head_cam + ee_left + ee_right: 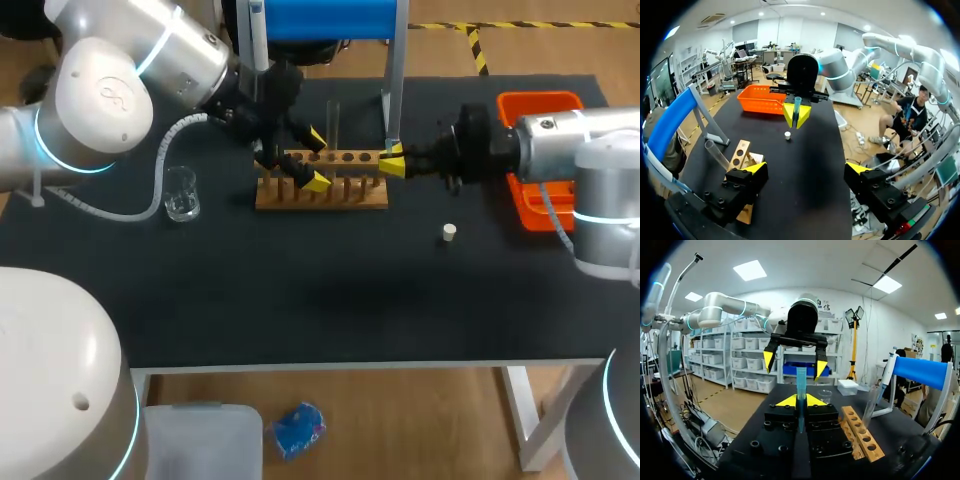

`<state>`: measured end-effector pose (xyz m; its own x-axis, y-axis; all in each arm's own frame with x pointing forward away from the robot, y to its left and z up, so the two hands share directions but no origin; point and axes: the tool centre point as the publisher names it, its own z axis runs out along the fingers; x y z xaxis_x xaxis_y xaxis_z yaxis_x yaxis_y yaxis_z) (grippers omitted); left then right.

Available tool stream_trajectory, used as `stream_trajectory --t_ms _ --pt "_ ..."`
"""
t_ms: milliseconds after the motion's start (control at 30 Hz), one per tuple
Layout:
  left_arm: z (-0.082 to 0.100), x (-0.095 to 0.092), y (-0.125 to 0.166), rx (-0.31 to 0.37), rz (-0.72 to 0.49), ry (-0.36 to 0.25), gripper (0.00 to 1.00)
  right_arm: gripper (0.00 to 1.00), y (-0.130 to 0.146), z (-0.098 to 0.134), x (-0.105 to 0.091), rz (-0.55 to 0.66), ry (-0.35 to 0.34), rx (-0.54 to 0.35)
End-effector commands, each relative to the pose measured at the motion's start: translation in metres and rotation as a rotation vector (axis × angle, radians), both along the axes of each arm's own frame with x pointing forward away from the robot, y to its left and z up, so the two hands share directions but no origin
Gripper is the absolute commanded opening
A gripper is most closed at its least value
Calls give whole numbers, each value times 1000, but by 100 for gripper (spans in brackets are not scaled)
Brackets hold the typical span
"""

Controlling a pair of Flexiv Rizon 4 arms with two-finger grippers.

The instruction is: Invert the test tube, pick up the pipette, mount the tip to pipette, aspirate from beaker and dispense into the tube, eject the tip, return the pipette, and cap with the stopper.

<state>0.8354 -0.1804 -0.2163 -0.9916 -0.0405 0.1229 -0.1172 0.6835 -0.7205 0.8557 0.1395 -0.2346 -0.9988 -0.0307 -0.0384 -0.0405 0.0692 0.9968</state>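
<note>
Two pincers face each other over the wooden rack [330,195] in the middle of the dark desk [300,290]. The right pincer [800,401] is clamped on a blue tip [801,377], with its yellow fingers pressed to either side. The tip is held about upright, just beside the rack's right end. The left pincer [807,170] stands wide apart with nothing between its fingers and hangs over the rack's left part. A clear tube [333,118] stands upright in the rack, between the two pincers. The beaker [181,193] sits on the desk to the left of the rack, apart from it. The white stopper [450,233] lies on the desk in front of the right arm, near the rack's right end but not touching it. The pipette [258,35] hangs on the blue stand [320,15] behind the rack. An orange basket [540,100] sits at the desk's right side, partly under the right arm.
</note>
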Motion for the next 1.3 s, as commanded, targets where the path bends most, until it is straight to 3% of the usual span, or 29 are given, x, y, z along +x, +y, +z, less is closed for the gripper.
stream_trajectory --t_ms 33,167,367,567,733,1300 --pt "1 1 0 4 -2 3 100 0 0 1 0 -1 0 -2" --pt "1 1 0 4 -2 3 100 0 0 1 0 -1 0 -2" --pt "1 1 0 4 -2 3 100 0 -13 -29 -21 3 31 23" --pt "1 1 0 4 -2 3 100 0 -22 -40 -38 6 63 116" --pt "1 1 0 4 -2 3 100 0 -18 -49 -47 21 81 134" --pt "1 1 0 4 -2 3 100 0 -14 -44 -46 28 62 114"
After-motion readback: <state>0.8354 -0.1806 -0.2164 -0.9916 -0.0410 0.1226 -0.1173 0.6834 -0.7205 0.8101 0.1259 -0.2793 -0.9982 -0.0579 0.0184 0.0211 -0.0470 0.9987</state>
